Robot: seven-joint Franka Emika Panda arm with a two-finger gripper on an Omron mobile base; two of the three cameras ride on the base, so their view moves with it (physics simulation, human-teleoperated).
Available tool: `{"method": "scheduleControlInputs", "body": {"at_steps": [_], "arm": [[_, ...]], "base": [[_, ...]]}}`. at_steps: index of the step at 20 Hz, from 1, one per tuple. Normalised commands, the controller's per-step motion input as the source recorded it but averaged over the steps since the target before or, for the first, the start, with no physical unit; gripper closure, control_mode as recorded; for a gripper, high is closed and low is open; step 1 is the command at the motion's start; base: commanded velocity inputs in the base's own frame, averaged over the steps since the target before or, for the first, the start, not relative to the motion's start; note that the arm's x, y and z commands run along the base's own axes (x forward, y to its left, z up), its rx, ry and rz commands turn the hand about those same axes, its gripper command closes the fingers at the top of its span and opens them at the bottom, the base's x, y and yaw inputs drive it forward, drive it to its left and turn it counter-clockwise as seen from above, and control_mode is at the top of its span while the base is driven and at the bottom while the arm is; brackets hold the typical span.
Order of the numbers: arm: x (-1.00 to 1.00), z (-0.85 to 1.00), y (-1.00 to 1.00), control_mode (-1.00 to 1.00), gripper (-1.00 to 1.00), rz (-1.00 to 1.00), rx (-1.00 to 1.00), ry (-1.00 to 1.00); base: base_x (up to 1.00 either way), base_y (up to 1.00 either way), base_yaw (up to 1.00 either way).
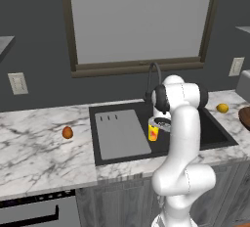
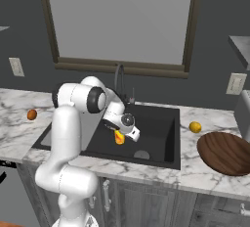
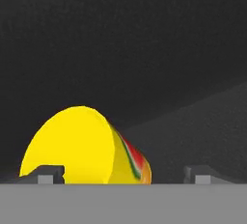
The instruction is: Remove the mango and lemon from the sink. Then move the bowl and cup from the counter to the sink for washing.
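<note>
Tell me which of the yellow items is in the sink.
The small yellow tumbler with a red-orange mark, inside the black sink basin; the round yellow lemon sits on the white marble counter.

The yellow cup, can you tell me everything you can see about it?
The cup is a small, plain yellow tumbler with a red and orange mark on its side. It sits inside the black sink, right beside the grey ribbed panel. The gripper is just above it with its jaws spread wide, one finger over the cup's top and the other off to its right, not squeezing. Whether the cup rests on the sink's floor is unclear.
</note>
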Motion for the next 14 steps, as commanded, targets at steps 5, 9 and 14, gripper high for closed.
{"method": "scheduleControlInputs", "body": {"at_steps": [5,9,14], "arm": [[-0.13,0.16,0.01,-1.0,-1.0,0.0,0.0,-0.05],[-0.15,0.18,0.0,-1.0,-1.0,0.0,0.0,-0.04],[-0.16,0.21,0.0,-1.0,-1.0,0.0,0.0,0.0]], "base": [[0.0,0.0,0.0],[0.0,0.0,0.0],[0.0,0.0,0.0]]}}
